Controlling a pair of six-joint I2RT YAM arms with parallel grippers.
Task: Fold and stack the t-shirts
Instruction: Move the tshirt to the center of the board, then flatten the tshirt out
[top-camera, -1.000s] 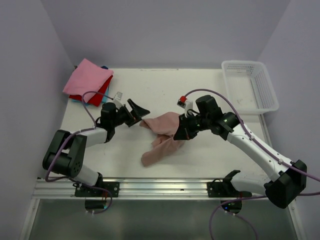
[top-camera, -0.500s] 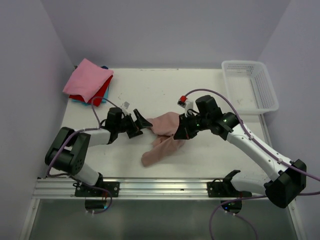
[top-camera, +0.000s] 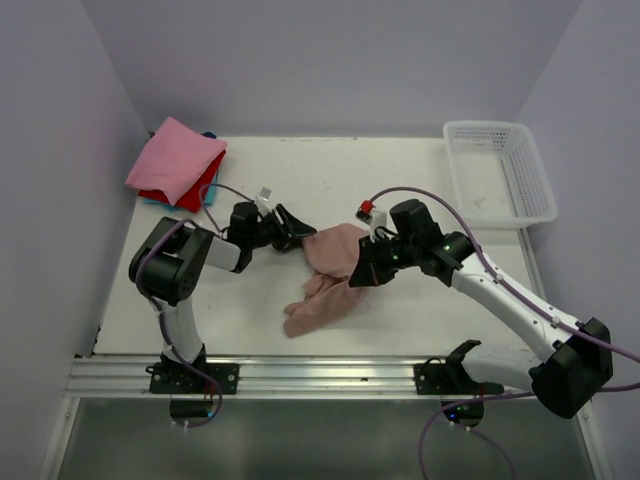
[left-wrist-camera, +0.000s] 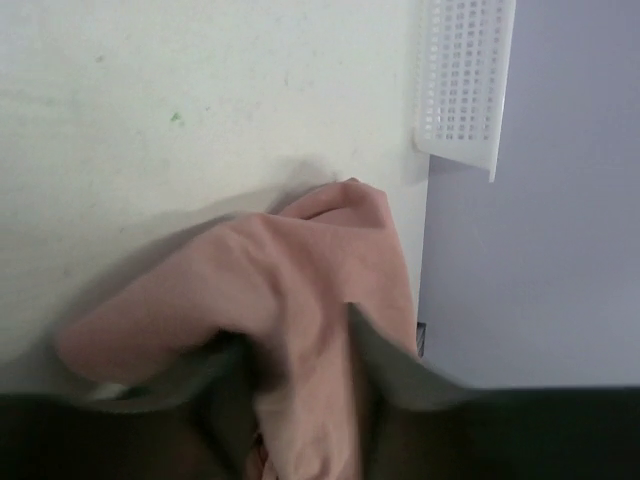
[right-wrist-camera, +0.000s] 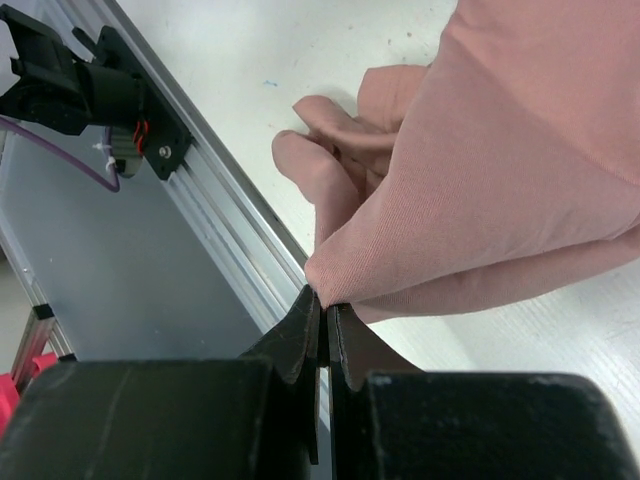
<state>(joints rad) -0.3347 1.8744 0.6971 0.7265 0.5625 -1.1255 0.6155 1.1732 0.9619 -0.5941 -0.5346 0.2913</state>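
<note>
Dusty-pink t-shirt (top-camera: 335, 252) crumpled, right claw (right-wrist-camera: 322, 298) pinching its edge, left claw (left-wrist-camera: 295, 380) straddling a fold, grip unclear

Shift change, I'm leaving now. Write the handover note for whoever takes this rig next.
Right end effector: shut on an edge of the dusty-pink t-shirt.
Left end effector: jaws astride the shirt's other side; a firm grip cannot be confirmed.
Shirt: crumpled mid-table, unfolded.
Done: folded stack at the far-left corner, bright pink on top, red beneath.
Left: fold this shirt and add it to the stack.
</note>
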